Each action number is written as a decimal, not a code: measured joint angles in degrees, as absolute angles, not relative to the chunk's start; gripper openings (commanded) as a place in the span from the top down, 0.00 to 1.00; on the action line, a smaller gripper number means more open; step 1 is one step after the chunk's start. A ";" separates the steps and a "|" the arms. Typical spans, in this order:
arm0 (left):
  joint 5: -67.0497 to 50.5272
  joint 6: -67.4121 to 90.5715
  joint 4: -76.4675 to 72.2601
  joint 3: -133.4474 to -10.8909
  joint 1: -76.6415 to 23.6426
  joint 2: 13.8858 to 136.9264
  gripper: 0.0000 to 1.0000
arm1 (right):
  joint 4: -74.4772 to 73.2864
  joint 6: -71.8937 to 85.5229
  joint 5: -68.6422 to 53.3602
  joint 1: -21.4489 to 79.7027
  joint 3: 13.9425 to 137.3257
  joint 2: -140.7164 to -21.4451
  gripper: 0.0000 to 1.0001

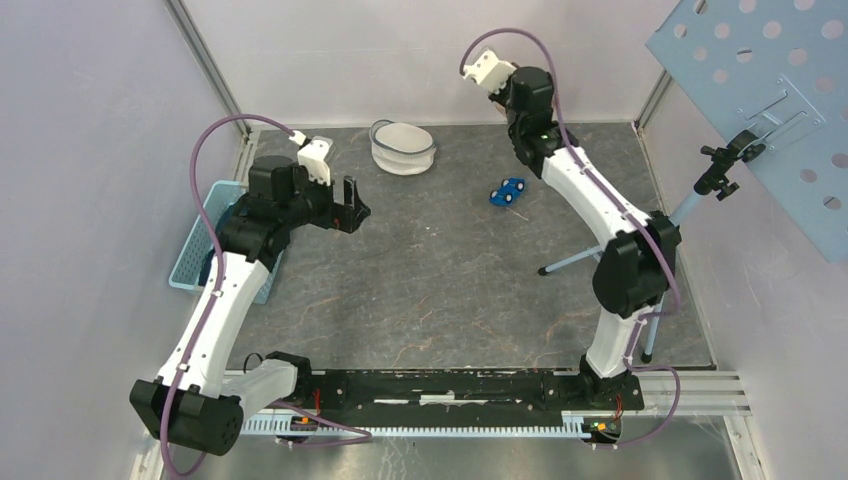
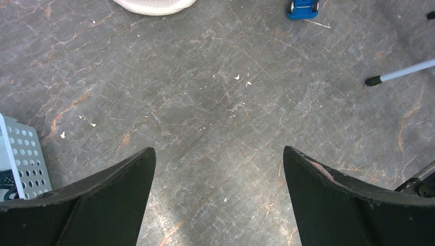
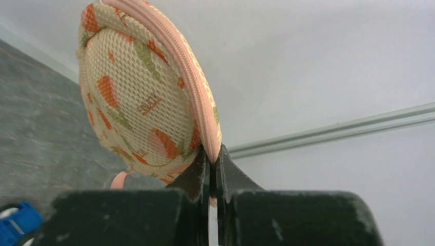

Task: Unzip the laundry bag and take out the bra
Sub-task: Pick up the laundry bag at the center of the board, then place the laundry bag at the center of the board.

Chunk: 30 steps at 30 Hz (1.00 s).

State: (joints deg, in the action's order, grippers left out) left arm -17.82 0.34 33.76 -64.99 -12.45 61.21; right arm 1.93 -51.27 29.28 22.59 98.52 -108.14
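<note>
**Near left.** The left jaws stand released and wide, holding nothing, high over bare counter (image 2: 215,102). A perforated basket (image 1: 200,250) sits just to their left.

**Middle.** A blue toy car (image 1: 511,190) and a white mesh tub (image 1: 403,147) lie further out. Neither is touched.

**Far right.** The right jaws are clenched on the laundry bag (image 3: 143,102). They pinch its pink zip rim (image 3: 190,87) and hold the bag on edge in the air before the far wall. The bag is zipped shut. The bra is not visible and is presumed to be inside. A small pink tab (image 3: 119,179) hangs at the bag's lower edge; whether it is the zip pull cannot be told.

**Step in hand, judged:** present the bag for unzipping.

**Recommendations:**
- Bring the bag nearer and leftward, within the left arm's reach.
- Turn the bag so the rim faces the left jaws.
- Confirm the pull before closing on it.
- Draw the pull along the rim's curve, away from the right pinch.
- The pinch covers only a thin edge, so a hard tug may slip it. Keep the pull steady.
</note>
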 measured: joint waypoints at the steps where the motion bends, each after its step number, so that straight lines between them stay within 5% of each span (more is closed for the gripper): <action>1: -18.15 0.86 33.76 -65.19 -12.14 61.41 0.00 | 0.32 -49.41 27.70 22.81 99.46 -106.54 1.00; 10: -20.49 1.93 34.52 -67.72 -10.90 62.30 0.00 | -13.74 -31.18 7.94 23.42 105.06 -95.31 1.00; 21: -24.77 1.93 39.38 -72.90 -10.57 63.09 0.00 | -17.41 -8.97 -22.68 23.64 94.56 -86.48 1.00; 30: -27.35 2.24 41.76 -75.20 -8.88 63.07 0.00 | -20.88 -5.63 -30.72 23.79 85.43 -85.23 1.00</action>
State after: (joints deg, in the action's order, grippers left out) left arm -27.35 2.24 41.76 -75.20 -8.88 63.07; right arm -20.88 -5.63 -30.72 23.79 85.43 -85.23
